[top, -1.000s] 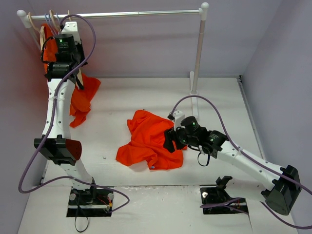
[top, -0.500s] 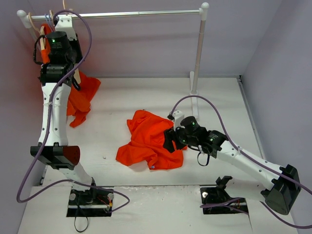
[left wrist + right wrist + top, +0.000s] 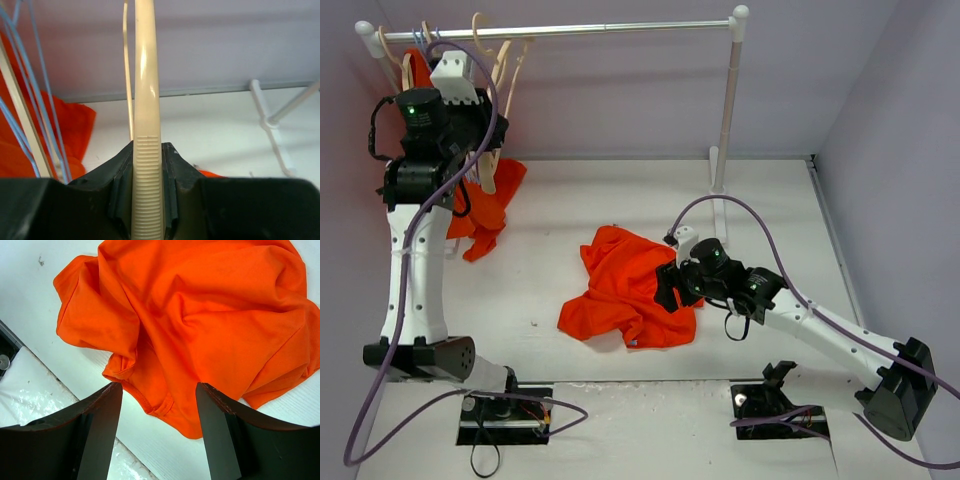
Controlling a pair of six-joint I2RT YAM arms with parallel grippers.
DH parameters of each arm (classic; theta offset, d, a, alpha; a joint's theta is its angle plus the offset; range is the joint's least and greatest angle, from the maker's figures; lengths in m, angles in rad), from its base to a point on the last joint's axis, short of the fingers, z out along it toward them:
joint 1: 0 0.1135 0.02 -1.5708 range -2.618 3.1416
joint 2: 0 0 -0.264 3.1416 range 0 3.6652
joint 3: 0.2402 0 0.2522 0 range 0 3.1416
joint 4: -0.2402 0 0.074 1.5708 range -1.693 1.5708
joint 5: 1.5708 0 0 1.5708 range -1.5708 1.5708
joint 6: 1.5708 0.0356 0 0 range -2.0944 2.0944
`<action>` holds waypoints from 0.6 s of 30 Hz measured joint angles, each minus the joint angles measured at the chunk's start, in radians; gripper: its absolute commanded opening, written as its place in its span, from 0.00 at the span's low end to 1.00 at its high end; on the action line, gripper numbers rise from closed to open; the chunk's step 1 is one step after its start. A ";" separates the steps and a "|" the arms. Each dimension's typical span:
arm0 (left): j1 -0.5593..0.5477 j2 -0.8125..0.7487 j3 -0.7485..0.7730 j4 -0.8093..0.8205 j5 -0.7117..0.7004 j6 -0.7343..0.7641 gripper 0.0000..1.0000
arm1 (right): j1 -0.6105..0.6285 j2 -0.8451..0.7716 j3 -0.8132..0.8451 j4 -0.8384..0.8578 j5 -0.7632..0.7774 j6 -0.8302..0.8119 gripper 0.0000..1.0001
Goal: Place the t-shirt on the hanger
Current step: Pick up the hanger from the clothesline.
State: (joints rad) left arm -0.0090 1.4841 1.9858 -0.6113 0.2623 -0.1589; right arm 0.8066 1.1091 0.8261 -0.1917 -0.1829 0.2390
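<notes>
Left gripper (image 3: 147, 167) clamps the glossy hanger (image 3: 145, 75) by its ribbed, upright arm; right gripper (image 3: 159, 390) gapes over the crumpled t-shirt (image 3: 200, 305).

Lab cell: bare walls (image 3: 620, 100), clothes rail (image 3: 620, 29)

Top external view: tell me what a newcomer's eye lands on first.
The bright orange-red t-shirt lies crumpled in the middle of the table, with the right gripper open at its right edge. Next comes the left gripper, raised at the left end of the rack and clamped on the cream hanger, beside a second orange garment.
</notes>
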 measured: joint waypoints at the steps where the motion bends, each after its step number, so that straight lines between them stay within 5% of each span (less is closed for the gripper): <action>1: 0.000 -0.026 -0.023 0.002 0.027 -0.011 0.00 | 0.000 0.000 0.000 0.001 0.003 0.000 0.62; 9: 0.000 -0.224 -0.246 0.003 0.224 -0.099 0.00 | 0.000 -0.014 0.000 -0.001 0.104 0.051 0.57; 18: -0.048 -0.524 -0.669 -0.012 0.395 -0.167 0.00 | 0.000 0.000 -0.085 0.049 0.200 0.185 0.52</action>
State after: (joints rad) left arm -0.0574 0.9600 1.3170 -0.6235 0.6571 -0.3264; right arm 0.8066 1.1088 0.7406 -0.1429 0.0174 0.4240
